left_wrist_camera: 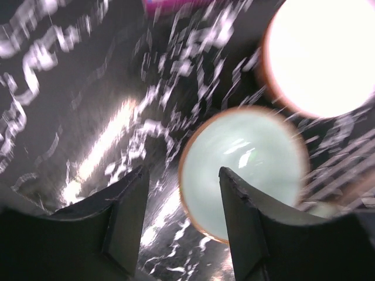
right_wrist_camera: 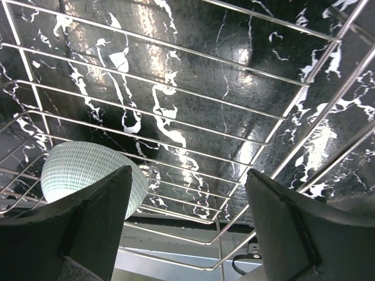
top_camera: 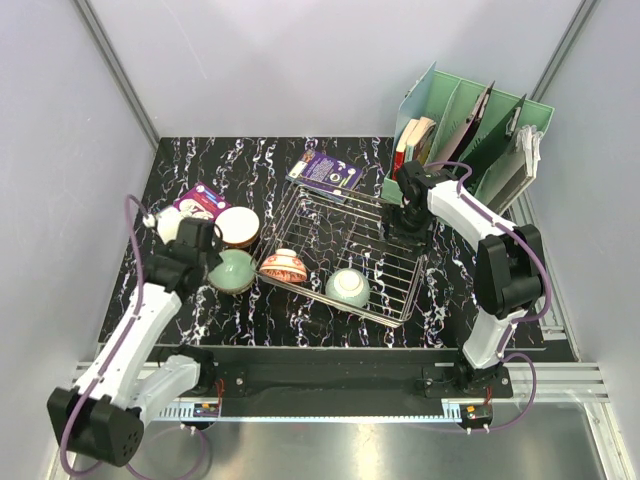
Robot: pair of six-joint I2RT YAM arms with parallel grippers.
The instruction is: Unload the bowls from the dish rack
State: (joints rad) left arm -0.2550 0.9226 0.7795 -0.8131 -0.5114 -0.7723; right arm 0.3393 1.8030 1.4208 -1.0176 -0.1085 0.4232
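**A:** Arm bases fill the bottom of the overhead view. Where are the bowls?

**B:** Two lie in the dish rack: a floral bowl at its left end and a grey patterned bowl by its near edge. On the table, left of the rack, a celadon bowl stands with an orange bowl behind it.

**A:** And the grippers?

**B:** From above, the left gripper hangs at the celadon bowl's left side. The right gripper is over the rack's right half, near the mint file organizer.

**A:** Left wrist view?

**B:** It's blurred, but the fingers look partly open with table and the celadon bowl's left edge showing between them. The celadon bowl sits just beside the right-hand one, seemingly untouched.

**A:** Right wrist?

**B:** Jaws are spread wide and hold nothing, with rack wires beneath. The grey patterned bowl shows low on the left, partly behind one finger.
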